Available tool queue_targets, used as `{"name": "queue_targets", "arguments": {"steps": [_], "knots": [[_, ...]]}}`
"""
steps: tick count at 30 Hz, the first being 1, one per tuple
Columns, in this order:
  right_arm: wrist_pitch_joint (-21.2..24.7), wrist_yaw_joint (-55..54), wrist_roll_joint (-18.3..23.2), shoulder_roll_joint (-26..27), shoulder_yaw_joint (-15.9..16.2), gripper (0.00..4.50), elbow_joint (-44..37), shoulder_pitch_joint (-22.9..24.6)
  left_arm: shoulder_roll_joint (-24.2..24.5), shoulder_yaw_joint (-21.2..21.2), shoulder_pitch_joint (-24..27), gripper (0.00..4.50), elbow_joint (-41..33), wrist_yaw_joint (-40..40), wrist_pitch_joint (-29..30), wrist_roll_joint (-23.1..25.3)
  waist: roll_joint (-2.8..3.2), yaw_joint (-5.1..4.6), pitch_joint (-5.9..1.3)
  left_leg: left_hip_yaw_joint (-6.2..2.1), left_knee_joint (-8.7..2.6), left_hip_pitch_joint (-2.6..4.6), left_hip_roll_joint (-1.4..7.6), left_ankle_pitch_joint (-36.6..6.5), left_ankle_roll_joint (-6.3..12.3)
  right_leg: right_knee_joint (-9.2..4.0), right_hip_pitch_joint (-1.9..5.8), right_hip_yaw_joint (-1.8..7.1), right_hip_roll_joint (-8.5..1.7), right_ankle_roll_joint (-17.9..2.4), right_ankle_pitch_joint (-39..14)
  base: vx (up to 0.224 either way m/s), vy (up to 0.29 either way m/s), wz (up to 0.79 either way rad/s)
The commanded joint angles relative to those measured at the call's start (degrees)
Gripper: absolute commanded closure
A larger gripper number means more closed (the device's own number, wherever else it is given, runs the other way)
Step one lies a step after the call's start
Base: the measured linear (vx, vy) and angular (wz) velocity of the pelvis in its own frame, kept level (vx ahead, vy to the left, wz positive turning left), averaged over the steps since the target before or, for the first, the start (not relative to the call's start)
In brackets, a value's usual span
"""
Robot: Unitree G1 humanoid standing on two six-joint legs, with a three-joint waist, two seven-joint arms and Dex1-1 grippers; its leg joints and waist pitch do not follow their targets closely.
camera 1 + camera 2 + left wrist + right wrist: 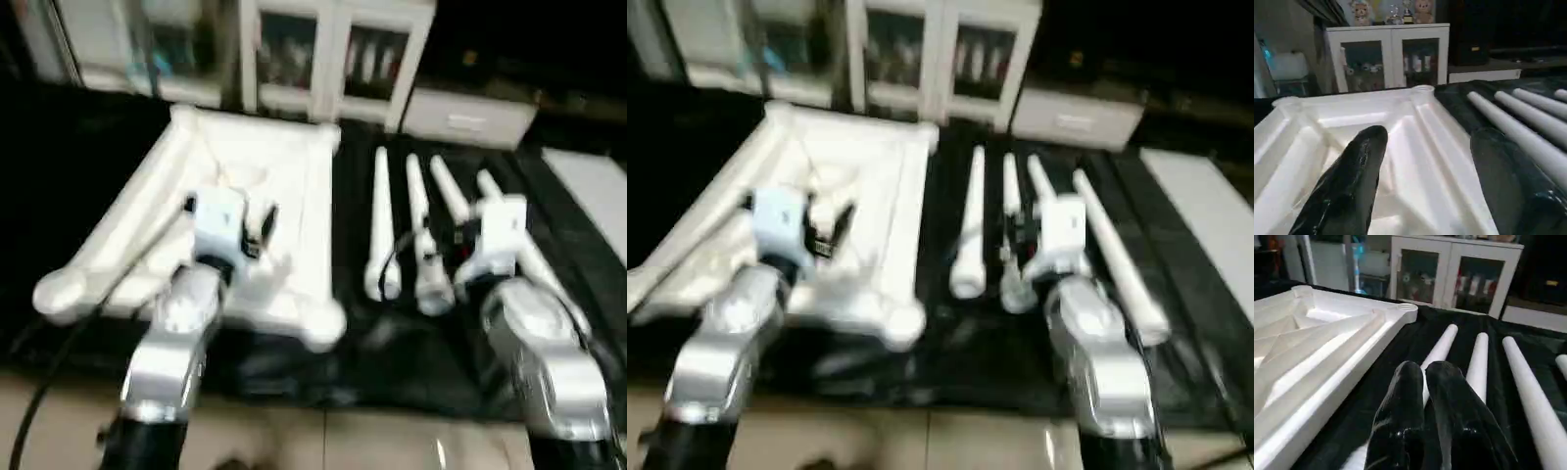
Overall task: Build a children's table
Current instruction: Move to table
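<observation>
On the black-draped desk point(392, 362) the upturned table top point(284, 186) lies left of four loose legs point(380, 225), light, stiff, slippery tubes probably best pinched mid-shaft; left claw point(1425, 161) gapes wide, right claw point(1424, 377) is pinched empty.

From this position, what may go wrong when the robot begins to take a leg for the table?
1. The right gripper hovers over the legs with its jaws shut; if it goes down like this, it will probably push a leg instead of gripping it.
2. The legs lie loose and close together on the black cloth, so a push may roll one against the next.
3. The left gripper, jaws open, is low over the table top and may bump it.
</observation>
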Motion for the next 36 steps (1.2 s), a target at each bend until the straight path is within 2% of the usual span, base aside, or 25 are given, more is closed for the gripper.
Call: {"name": "queue_targets", "arguments": {"steps": [1,2,3,4,5,6,7,8,9,10,12,13,14,15,16,18,20,22,23,25,27,28,29,32,36], "knots": [[0.7,3.6,1.2,-0.9,2.2,4.09,-1.4,-0.3,2.5,0.2,0.2,1.36,-0.1,-3.9,0.3,-1.8,0.74,1.58,-3.34,0.01,-4.71,-1.29,3.42,0.4,5.96,-5.95,5.24,5.41,-7.53,7.1,20.6,0.016,-0.148,0.04],[0.7,3.6,1.2,-0.9,2.2,4.09,-1.4,-0.3,2.5,0.2,0.2,1.36,-0.1,-3.9,0.3,-1.8,1.31,1.3,-3.34,-0.43,-5.24,-0.93,4.88,1.9,7.29,-5.61,4.84,4.68,-7.38,9.0,24.9,0.016,-0.148,0.04],[0.8,4.4,1.6,-1.1,2.5,4.09,-1.7,-0.4,3.4,-0.1,0.4,1.36,-0.5,-5.9,0.0,-2.7,2.33,0.38,-4.43,-3.87,-5.9,2.25,12.31,6.6,12.5,-1.74,1.69,3.47,-8.07,12.5,29.4,0.027,-0.109,0.07],[0.8,6.3,2.2,-2.0,3.0,4.09,-2.1,-0.5,5.7,-0.9,0.5,1.36,-0.1,-9.4,-0.9,-3.0,2.66,-1.07,-4.53,-7.74,-6.19,5.97,18.57,13.8,21.67,1.21,-3.16,5.08,-12.43,10.8,19.9,-0.01,-0.076,0.03],[0.7,7.0,2.5,-2.4,3.1,4.09,-2.3,-0.6,6.7,-1.3,0.5,1.36,0.1,-10.7,-1.3,-3.0,2.21,-1.8,-4.36,-8.34,-5.57,6.42,18.53,17.0,23.61,1.59,-4.46,7.2,-14.3,9.1,17.1,-0.01,-0.076,0.03],[0.9,8.1,2.8,-2.9,3.4,4.09,-2.5,-0.7,8.0,-1.6,0.5,1.17,0.5,-12.2,-1.7,-3.1,1.09,-0.78,-3.39,-4.54,-3.65,2.8,12.33,15.3,18.13,-1.67,-3.09,8.84,-15.06,7.9,19.3,0.0,0.0,0.0],[1.0,9.9,3.4,-3.9,3.8,4.09,-2.8,-0.7,9.7,-1.7,0.3,1.01,1.2,-14.4,-2.7,-3.0,0.78,0.75,-2.27,-0.37,-3.92,-0.44,6.09,4.3,9.7,-4.64,0.52,7.13,-11.8,10.1,17.0,-0.058,0.026,0.03],[1.3,12.3,4.0,-5.4,4.3,4.09,-3.4,-0.5,11.9,-1.7,0.1,1.01,1.9,-17.9,-3.9,-3.5,1.25,1.38,-1.95,0.04,-4.29,0.38,6.13,-0.2,5.92,-5.53,0.4,6.61,-10.95,10.3,10.8,-0.058,0.026,0.03],[1.4,12.8,4.1,-5.7,4.4,4.09,-3.5,-0.5,12.3,-1.7,0.1,0.95,2.0,-18.6,-4.1,-3.6,1.87,1.36,-1.69,0.04,-5.97,1.46,7.2,-4.3,2.08,-5.46,0.55,5.42,-9.09,6.9,3.6,-0.075,-0.003,0.02],[2.0,17.6,5.7,-8.8,4.9,4.09,-4.5,0.0,16.7,-2.0,0.0,0.66,2.9,-25.7,-5.6,-5.0,2.26,0.84,-1.54,0.21,-7.17,2.37,8.38,-6.9,1.25,-5.4,0.25,4.75,-8.22,2.3,0.7,-0.066,0.013,0.03],[2.0,20.8,6.4,-11.2,5.3,4.09,-5.3,0.6,19.8,-2.6,0.6,0.59,2.0,-31.8,-5.9,-7.3,2.8,0.41,-1.51,0.35,-8.17,2.66,9.33,-8.1,1.79,-5.43,0.18,4.53,-8.35,-2.8,-0.3,-0.059,0.022,0.02],[2.3,22.3,6.8,-12.3,5.3,4.09,-5.6,0.9,21.4,-3.2,1.1,0.55,1.4,-34.8,-5.8,-8.2,2.89,0.2,-1.57,0.83,-8.32,2.48,9.71,-7.0,2.16,-5.24,0.1,4.44,-8.56,-5.0,1.4,0.0,0.0,0.0],[2.5,23.3,7.2,-13.0,5.3,4.09,-5.8,1.1,22.5,-3.6,1.4,0.48,1.0,-36.8,-5.8,-8.9,3.15,0.2,-1.36,1.19,-8.48,2.65,9.91,-8.0,2.16,-5.37,-0.35,4.4,-8.79,-6.9,1.0,0.0,0.0,0.0],[2.5,23.3,7.2,-13.0,5.3,4.09,-5.8,1.1,22.5,-3.6,1.4,0.48,1.0,-36.8,-5.8,-8.9,3.13,0.14,-1.35,1.38,-8.49,2.66,9.85,-8.6,2.11,-5.41,-0.34,4.39,-8.87,-7.6,0.5,-0.028,0.05,0.0],[3.0,26.1,7.8,-15.2,6.2,4.09,-6.4,1.8,25.5,-5.4,2.5,0.23,1.0,-41.4,-6.9,-8.9,3.03,0.44,-1.41,1.95,-8.5,2.73,9.71,-9.5,1.8,-5.71,-0.31,4.43,-9.06,-8.5,-0.6,-0.02,0.056,0.03],[3.2,27.7,8.0,-16.4,6.9,4.09,-6.9,2.1,26.9,-6.7,2.7,0.14,1.9,-43.7,-8.3,-8.2,2.88,0.37,-1.24,2.38,-8.63,2.56,9.7,-9.5,1.61,-5.72,-0.44,4.59,-8.98,-8.2,-0.7,-0.014,0.055,0.03],[4.1,30.3,8.3,-18.5,8.5,4.09,-7.9,2.6,28.6,-9.0,2.6,0.14,4.3,-46.6,-12.0,-6.2,2.8,0.68,-1.32,2.78,-8.54,2.93,9.69,-10.0,1.98,-5.93,-0.68,4.68,-8.97,-7.2,-1.5,0.0,0.0,0.0],[4.7,31.8,8.5,-19.7,9.5,4.09,-8.5,3.0,29.2,-10.4,2.1,0.14,6.0,-48.4,-13.8,-5.4,2.68,0.61,-1.4,2.97,-8.69,2.87,9.83,-10.2,1.74,-5.81,-0.84,4.5,-9.25,-7.6,-1.7,0.0,0.0,0.0],[5.0,32.9,8.7,-20.5,10.2,4.09,-9.0,3.2,29.5,-11.4,1.6,0.14,7.3,-49.6,-15.0,-5.0,2.1,0.4,-1.41,3.07,-8.8,2.78,9.97,-10.1,1.47,-5.71,-0.79,4.43,-9.29,-8.0,-1.5,0.0,0.0,0.0],[5.3,35.4,8.2,-22.4,11.9,4.09,-9.7,3.8,29.3,-13.1,-0.5,0.5,11.4,-52.1,-17.0,-3.5,2.15,0.74,-1.36,3.32,-8.67,2.87,9.82,-9.6,1.7,-5.87,-0.88,4.59,-9.32,-7.5,-1.6,0.0,0.0,0.0],[5.2,35.9,8.0,-22.9,12.4,4.09,-9.9,3.8,29.0,-13.6,-1.8,0.51,13.5,-52.4,-17.7,-3.0,1.93,0.76,-1.43,3.29,-8.69,2.58,9.86,-8.8,1.76,-5.71,-0.72,4.54,-9.6,-7.6,-0.8,0.0,0.0,0.0],[5.6,35.6,8.2,-22.9,12.7,4.09,-10.2,3.7,27.7,-13.7,-5.7,0.66,19.6,-53.0,-18.2,-3.0,1.82,0.78,-1.43,3.38,-8.65,2.6,9.78,-8.9,1.75,-5.78,-0.79,4.59,-9.69,-7.6,-1.0,0.0,0.0,0.0],[5.7,35.5,8.3,-22.9,12.7,4.09,-10.3,3.7,27.6,-13.6,-6.0,0.93,20.2,-53.0,-18.3,-3.1,1.84,0.9,-1.57,3.54,-8.48,2.79,9.65,-8.9,1.5,-5.86,-0.87,4.62,-9.68,-7.7,-1.3,0.0,0.0,0.0],[5.9,35.3,8.4,-22.7,12.9,4.09,-10.7,3.9,27.2,-13.6,-7.8,1.01,22.8,-53.5,-18.6,-2.9,1.6,0.99,-1.72,3.34,-8.44,2.54,9.89,-7.6,1.74,-5.41,-0.59,4.51,-9.92,-8.6,1.4,0.0,0.0,0.0],[6.1,35.2,8.5,-22.9,13.3,4.09,-11.2,4.3,26.4,-13.8,-10.2,1.47,25.9,-55.5,-17.9,-3.5,1.88,1.0,-1.93,3.42,-8.25,2.51,9.85,-6.5,2.21,-5.25,-0.46,4.5,-9.95,-9.4,3.6,0.0,0.0,0.0]]}}
